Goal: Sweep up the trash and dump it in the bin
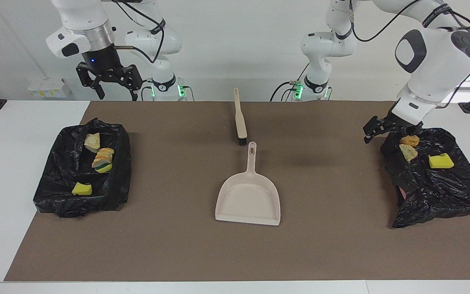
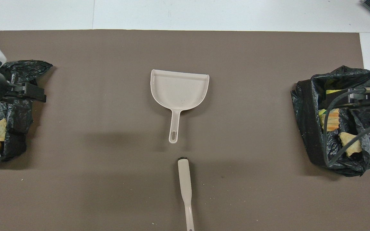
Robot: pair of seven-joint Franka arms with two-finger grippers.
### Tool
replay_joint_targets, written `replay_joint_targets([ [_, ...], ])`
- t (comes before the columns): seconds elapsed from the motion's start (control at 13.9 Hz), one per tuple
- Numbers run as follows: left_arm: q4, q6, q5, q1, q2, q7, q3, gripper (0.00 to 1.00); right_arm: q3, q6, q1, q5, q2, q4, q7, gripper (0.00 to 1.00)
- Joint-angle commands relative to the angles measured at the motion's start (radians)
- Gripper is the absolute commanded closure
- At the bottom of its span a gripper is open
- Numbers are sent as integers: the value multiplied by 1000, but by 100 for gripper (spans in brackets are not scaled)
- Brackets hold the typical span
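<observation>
The trash lies in two black bags. The bag at the right arm's end holds a pale lump, a striped bread piece and a yellow sponge. The bag at the left arm's end holds a brown nugget, a tan piece and a yellow sponge. My left gripper is open and empty over that bag's edge; it also shows in the overhead view. My right gripper is open, empty and raised, and waits by its base.
The beige dustpan lies empty on the brown mat mid-table, handle toward the robots. The brush lies nearer to the robots, in line with the handle. Both show in the overhead view: dustpan, brush.
</observation>
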Motion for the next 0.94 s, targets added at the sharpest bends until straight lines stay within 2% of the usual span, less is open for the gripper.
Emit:
replay_joint_targets([
  [0.0, 45, -117, 15, -3, -28, -8, 9, 0, 6, -20, -13, 16, 1, 10, -14, 0],
  [0.36, 85, -219, 31, -6, -72, -20, 4, 0, 6, -20, -13, 16, 2, 10, -14, 0],
  [0.5, 62, -224, 34, -6, -101, -22, -2, 0, 6, -18, -13, 16, 1, 10, -14, 0],
  [0.87, 51, -213, 34, -15, -106, -22, -4, 0, 5, -61, -17, 14, -7, 3, -25, 0],
])
